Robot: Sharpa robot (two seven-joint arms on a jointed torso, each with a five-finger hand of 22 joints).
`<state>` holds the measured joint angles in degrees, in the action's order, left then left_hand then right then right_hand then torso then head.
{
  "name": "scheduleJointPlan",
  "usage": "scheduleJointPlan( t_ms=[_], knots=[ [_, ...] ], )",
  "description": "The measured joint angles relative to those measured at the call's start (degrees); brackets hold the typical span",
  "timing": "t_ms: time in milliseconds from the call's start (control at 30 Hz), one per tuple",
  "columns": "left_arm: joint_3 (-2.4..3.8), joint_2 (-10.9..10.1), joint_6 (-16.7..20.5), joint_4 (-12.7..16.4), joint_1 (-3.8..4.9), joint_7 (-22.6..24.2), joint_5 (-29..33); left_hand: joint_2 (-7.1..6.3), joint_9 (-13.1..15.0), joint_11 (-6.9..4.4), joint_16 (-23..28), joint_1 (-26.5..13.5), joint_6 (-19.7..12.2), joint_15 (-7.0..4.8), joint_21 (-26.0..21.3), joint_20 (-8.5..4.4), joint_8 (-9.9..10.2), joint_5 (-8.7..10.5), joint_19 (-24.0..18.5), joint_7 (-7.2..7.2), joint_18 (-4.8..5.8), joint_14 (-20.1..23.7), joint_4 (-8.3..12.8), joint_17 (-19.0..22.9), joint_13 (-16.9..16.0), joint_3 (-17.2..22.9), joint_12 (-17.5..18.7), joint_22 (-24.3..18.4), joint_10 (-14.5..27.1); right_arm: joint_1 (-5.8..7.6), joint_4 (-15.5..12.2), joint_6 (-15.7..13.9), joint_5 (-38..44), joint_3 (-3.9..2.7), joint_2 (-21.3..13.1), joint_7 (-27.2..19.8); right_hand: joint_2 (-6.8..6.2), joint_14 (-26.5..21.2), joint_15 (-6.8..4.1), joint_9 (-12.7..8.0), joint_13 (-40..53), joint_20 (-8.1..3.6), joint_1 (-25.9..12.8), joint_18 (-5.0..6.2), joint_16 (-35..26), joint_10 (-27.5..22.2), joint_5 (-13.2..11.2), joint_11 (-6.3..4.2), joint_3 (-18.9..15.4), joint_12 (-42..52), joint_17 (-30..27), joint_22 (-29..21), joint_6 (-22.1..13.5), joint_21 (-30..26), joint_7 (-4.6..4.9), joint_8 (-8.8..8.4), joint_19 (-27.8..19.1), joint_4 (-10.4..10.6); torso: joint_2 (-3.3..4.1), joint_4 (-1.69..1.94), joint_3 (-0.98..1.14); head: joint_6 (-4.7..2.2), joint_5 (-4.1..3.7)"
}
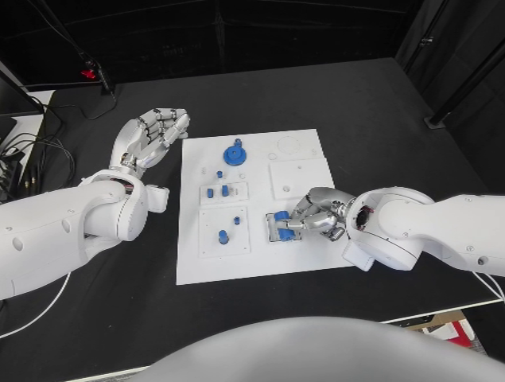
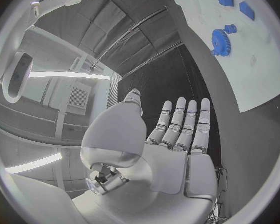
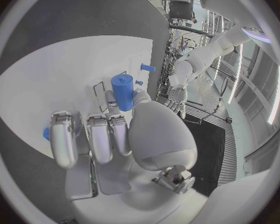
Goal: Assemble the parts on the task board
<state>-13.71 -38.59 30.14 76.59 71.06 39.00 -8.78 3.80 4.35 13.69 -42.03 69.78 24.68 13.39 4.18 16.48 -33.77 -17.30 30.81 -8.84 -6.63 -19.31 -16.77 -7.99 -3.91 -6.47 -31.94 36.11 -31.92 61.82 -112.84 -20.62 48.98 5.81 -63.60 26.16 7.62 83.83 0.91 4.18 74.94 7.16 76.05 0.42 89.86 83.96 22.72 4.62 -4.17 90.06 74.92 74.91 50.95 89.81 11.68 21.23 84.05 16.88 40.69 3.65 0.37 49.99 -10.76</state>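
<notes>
The white task board (image 1: 252, 267) lies mid-table. My right hand (image 1: 313, 216) rests over its right middle block, thumb and a finger pinching a blue cylinder (image 3: 122, 92) lying on its side, also seen at the fingertips as the blue cylinder (image 1: 281, 216). The cylinder's other end shows just below the finger. A blue gear (image 1: 237, 153) lies near the board's far edge, and small blue pegs (image 1: 218, 191) and another peg (image 1: 223, 235) stand in the left blocks. My left hand (image 1: 151, 135) is raised and empty above the table left of the board, fingers straight (image 2: 180, 129). The gear (image 2: 221, 41) shows beyond it.
Cables and equipment (image 1: 17, 155) sit at the table's far left. A black post (image 1: 441, 119) stands at the far right. Black tabletop (image 1: 355, 103) surrounds the board.
</notes>
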Motion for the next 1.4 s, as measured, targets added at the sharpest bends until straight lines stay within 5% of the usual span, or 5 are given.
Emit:
scheduleJointPlan(
  t_ms=[533,733,833,967,1400],
  knots=[
    [0.0,0.03,-0.07,-0.07,-0.05,0.0,0.0,0.0,0.0,0.0,-0.22,0.0,0.0,0.0,0.0,0.0,0.0,0.0,0.0,0.0,0.0,0.0,0.0,0.01,0.0,0.0,0.0,-0.01,0.0,0.05,0.08,0.56,2.8,-0.03,0.36,1.01,0.62,0.22,-0.22,0.39,0.0,0.0,-1.23,0.0,0.0,0.22,-2.06,-0.21,-1.43,0.0,0.0,0.0,0.91,0.0,-0.71,0.2,0.0,-0.13,-0.01,0.0,-0.02,0.01,-0.09],
    [0.0,0.04,-0.11,-0.08,-0.06,0.0,0.0,0.0,0.0,0.0,-0.22,0.0,0.0,0.0,0.0,0.0,0.0,0.0,0.0,0.0,0.0,0.0,0.0,0.07,0.0,0.0,-0.23,-0.06,0.0,0.04,0.28,0.83,3.97,-0.01,0.53,1.3,1.46,0.22,-0.22,0.89,0.01,-0.03,-2.21,0.0,0.0,0.18,-4.03,-0.24,-2.63,0.0,-0.01,0.0,2.13,0.0,-1.72,0.7,-0.04,-0.04,-0.01,0.0,-0.02,0.01,-0.07],
    [0.0,0.04,-0.12,-0.08,-0.07,0.0,0.0,0.0,0.01,0.0,-0.22,0.0,0.0,0.0,0.0,0.0,0.0,0.0,0.0,0.0,0.0,0.0,0.0,0.07,0.0,0.0,-0.23,-0.06,0.0,-0.01,0.36,1.06,4.52,0.03,0.63,1.45,1.61,0.2,-0.25,1.19,0.02,-0.19,-3.1,0.0,0.0,-0.23,-5.49,-0.65,-3.63,0.01,-0.01,0.0,3.28,0.0,-3.36,1.13,-0.2,-0.02,-0.01,0.01,-0.01,0.01,-0.03],
    [0.0,0.04,-0.14,-0.09,-0.07,0.0,0.0,0.0,0.01,0.0,-0.22,0.0,0.0,0.0,0.0,0.0,0.0,0.0,0.0,0.0,0.0,0.0,0.0,0.07,0.0,0.0,-0.23,-0.06,0.0,-0.05,0.37,1.54,5.19,0.05,0.81,1.65,1.22,0.2,-0.25,1.64,0.02,-0.19,-3.77,0.0,0.0,-0.24,-7.61,-0.66,-4.84,0.01,-0.01,0.0,3.67,0.0,-4.14,1.74,-0.2,-0.11,-0.01,0.02,-0.01,0.01,0.05],
    [0.0,0.07,-0.17,-0.11,-0.07,0.0,0.0,0.0,0.02,0.0,-0.22,0.0,0.0,0.0,0.0,0.0,0.0,0.0,0.0,0.0,0.0,0.0,0.0,0.07,0.0,0.0,-0.23,-0.06,0.0,-0.03,0.42,2.91,6.83,0.02,0.95,1.99,0.95,0.2,-0.24,2.22,0.02,-0.19,-3.51,0.0,0.0,-0.34,-10.1,-0.75,-6.36,0.01,-0.01,0.0,2.9,0.0,-4.0,2.51,-0.2,-0.19,0.01,0.03,-0.01,0.01,0.19]
  ],
)
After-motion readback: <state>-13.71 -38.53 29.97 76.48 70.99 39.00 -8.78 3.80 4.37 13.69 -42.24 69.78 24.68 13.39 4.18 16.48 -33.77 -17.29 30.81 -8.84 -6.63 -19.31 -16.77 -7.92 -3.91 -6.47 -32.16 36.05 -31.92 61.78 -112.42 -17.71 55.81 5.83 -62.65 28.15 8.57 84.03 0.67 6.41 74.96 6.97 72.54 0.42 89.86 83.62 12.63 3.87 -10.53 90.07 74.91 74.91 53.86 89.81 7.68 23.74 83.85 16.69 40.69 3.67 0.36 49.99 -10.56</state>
